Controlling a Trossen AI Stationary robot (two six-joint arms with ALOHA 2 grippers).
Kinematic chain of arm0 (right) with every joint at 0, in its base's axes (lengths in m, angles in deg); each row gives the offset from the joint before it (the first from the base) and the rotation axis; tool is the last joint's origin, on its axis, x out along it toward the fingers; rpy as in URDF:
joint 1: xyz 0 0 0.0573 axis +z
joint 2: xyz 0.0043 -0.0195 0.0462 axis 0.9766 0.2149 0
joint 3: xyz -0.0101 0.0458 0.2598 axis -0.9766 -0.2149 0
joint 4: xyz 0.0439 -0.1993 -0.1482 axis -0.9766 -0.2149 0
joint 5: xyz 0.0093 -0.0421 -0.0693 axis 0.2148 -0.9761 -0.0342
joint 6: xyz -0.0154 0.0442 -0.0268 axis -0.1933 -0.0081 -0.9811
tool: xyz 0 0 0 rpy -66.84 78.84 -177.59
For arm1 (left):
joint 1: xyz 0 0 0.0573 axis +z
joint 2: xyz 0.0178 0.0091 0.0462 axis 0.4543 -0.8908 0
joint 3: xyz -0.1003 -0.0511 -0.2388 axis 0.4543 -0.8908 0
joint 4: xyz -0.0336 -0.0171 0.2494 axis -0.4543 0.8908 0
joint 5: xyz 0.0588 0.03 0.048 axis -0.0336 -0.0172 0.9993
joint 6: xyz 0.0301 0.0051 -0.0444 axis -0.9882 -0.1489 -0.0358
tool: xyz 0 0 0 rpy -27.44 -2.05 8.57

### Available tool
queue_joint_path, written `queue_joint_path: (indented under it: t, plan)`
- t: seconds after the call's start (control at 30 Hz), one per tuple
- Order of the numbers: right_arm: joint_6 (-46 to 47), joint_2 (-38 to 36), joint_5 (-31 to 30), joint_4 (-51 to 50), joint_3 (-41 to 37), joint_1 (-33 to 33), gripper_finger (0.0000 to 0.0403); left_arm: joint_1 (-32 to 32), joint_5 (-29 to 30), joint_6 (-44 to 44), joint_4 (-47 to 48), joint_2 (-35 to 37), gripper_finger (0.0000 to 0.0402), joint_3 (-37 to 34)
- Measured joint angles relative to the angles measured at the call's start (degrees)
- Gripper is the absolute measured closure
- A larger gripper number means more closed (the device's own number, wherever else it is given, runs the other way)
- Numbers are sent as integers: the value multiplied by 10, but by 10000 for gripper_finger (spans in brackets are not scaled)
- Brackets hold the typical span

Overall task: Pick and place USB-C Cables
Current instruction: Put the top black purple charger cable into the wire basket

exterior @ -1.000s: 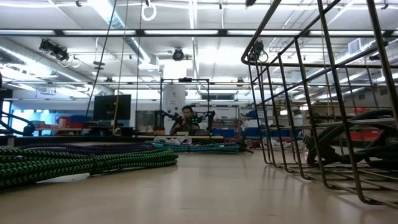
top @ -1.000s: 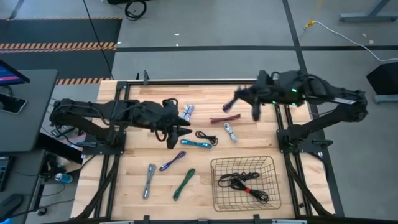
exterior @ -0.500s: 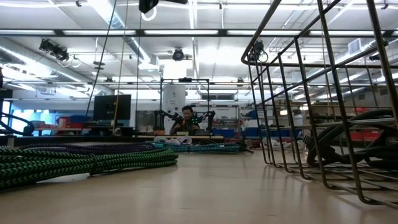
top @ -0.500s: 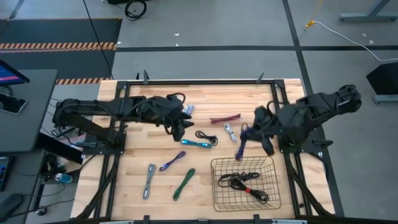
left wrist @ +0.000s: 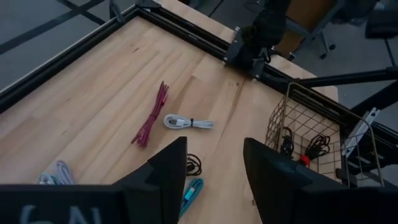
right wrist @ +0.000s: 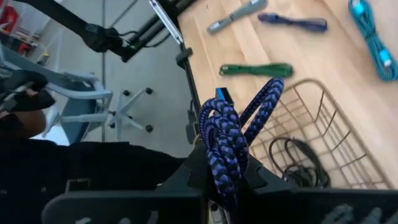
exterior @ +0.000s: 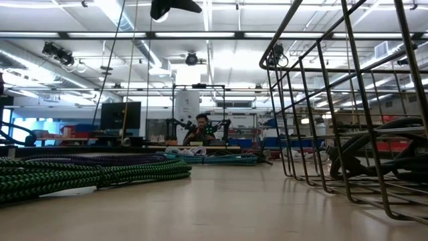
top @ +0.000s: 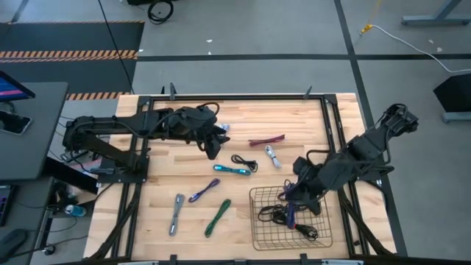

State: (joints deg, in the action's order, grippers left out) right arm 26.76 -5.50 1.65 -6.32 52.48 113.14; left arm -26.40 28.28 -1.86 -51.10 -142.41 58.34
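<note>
The right gripper [top: 289,208] is seen above the brass-coloured wire basket [top: 318,193], which stands at the near right part of the wooden surface [top: 162,191]. Its jaws are clenched on a blue-purple braided cable [right wrist: 225,144], and the bundle hangs down over the basket opening. In the right wrist view this cable is gripped between the two dark fingers, with the basket rim just behind it. Inside the basket two cables are already lying: a black cable [top: 274,214] and a black one with a red part [top: 303,229].

The left gripper [top: 213,149] is held over the far left-middle part of the surface, near a grey-white cable [top: 222,131]. Its jaws are released and nothing is held between them, as the left wrist view shows.

The other cables are spread on the surface, apart from each other. A dark red cable [top: 266,140] and a silver-white cable [top: 273,156] are placed near the far middle. A teal cable [top: 231,170] lies touching a small black coiled cable [top: 243,162]. Nearer to the front edge, a grey cable [top: 176,213], a purple cable [top: 204,191] and a green cable [top: 218,216] are found side by side.
</note>
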Motion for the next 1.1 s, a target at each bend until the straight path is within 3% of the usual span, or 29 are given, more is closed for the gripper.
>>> queue_joint_path:
  t: [0.37,0.67,0.9,1.1]
  plan:
    - [3,72,0,-11,0,0,378,0,0,0,0,0,237,0]
    - [36,81,6,-17,-10,2,378,-1,0,0,0,0,237,0]
    - [92,89,124,-72,-38,3,379,-1,0,-7,5,0,237,0]
    - [56,130,205,-102,-47,1,379,-1,0,-24,11,0,237,0]
